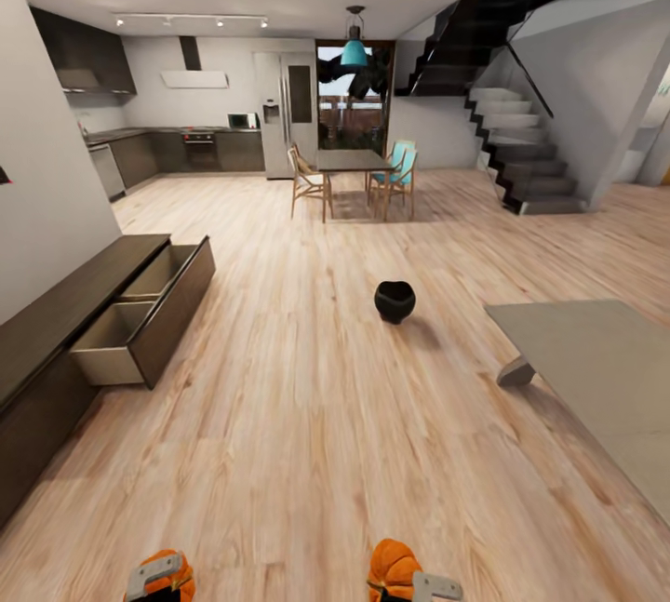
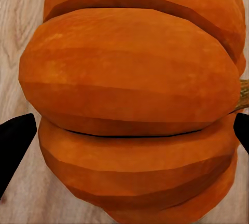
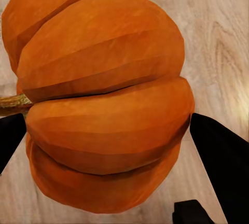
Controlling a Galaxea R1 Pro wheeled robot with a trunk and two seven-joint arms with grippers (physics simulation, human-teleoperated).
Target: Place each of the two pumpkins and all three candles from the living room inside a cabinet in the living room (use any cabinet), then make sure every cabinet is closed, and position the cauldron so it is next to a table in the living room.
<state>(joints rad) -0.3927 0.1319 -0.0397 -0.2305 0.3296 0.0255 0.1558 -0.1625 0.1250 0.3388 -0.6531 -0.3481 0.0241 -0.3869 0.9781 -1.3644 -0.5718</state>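
Each gripper holds an orange ribbed pumpkin. My left gripper [image 1: 160, 579] is shut on one pumpkin [image 1: 177, 572] at the bottom edge of the head view; up close that pumpkin [image 2: 129, 105] sits between the black fingertips [image 2: 15, 141]. My right gripper [image 1: 414, 585] is shut on the other pumpkin [image 1: 391, 567], seen large [image 3: 104, 105] in the right wrist view. The dark-brown cabinet [image 1: 56, 323] runs along the left wall with two drawers [image 1: 140, 318] pulled out, beige inside. The black cauldron [image 1: 395, 301] stands on the wood floor, a short way left of the grey table [image 1: 605, 379]. The candles are out of view.
Wood floor stretches ahead between cabinet and table. Farther back stand a dining table with chairs [image 1: 349, 176], a kitchen [image 1: 186, 141] at the back left and a staircase [image 1: 521, 137] at the back right.
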